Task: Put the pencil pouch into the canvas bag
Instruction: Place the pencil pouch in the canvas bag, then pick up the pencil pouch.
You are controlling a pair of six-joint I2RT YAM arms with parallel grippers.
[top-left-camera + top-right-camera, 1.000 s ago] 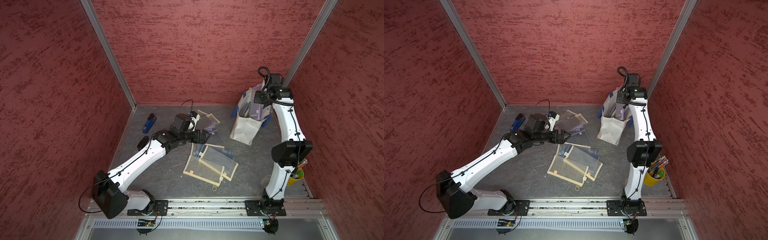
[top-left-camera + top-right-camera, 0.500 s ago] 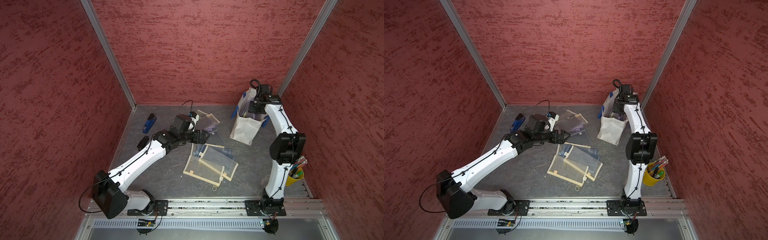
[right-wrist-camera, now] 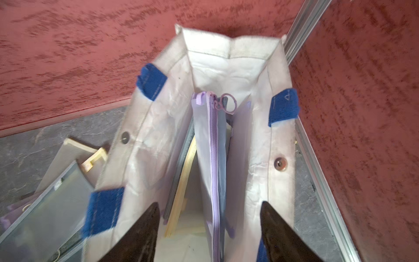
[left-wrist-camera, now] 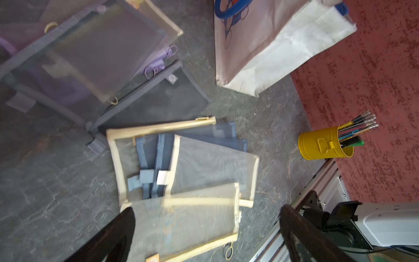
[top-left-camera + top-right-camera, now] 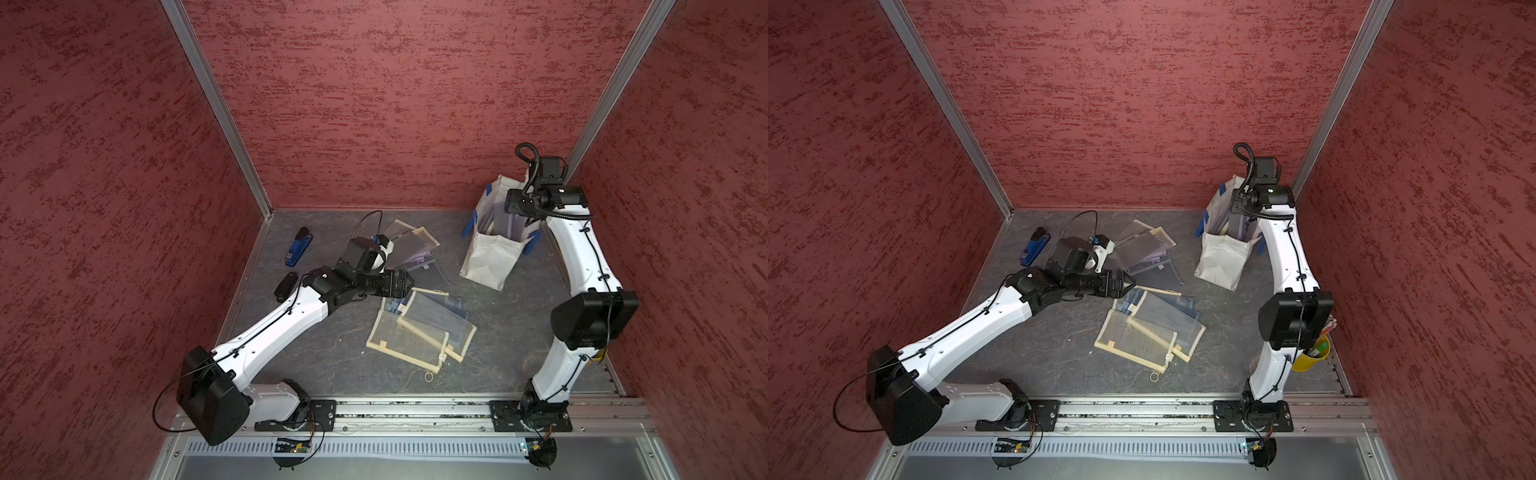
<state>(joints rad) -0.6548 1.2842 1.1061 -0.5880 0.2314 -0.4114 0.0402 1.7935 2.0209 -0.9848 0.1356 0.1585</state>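
— Two arms here; which has changed since a second ago?

— Both. The right jaws were pinched shut then. Now they stand apart above the open mouth of the canvas bag [image 3: 229, 45], and both dark fingertips [image 3: 145, 226] are clear of everything.

— And the pencil pouch?

— The lilac pencil pouch [image 3: 213, 140] stands on edge inside the bag, zipper up, between the fingertips but touching neither. Other flat pouches, grey and yellow-edged, stand beside it in there.

— Did the arm shift?

— Half a second ago the wrist sat more squarely over the bag's mouth; in both top views it has since drawn back toward the right wall. The bag has kept its place at the back right of the table [image 5: 332, 353].

— The left arm?

— Slightly lower than before. The left jaws are spread wide and hold nothing, hovering over the heap of mesh pouches [image 4: 199, 167] mid-table. A second heap [image 5: 409, 245] lies behind, a blue stapler [image 5: 297, 249] lies by the left wall, and a yellow pencil cup [image 4: 322, 145] stands near the right arm's base.
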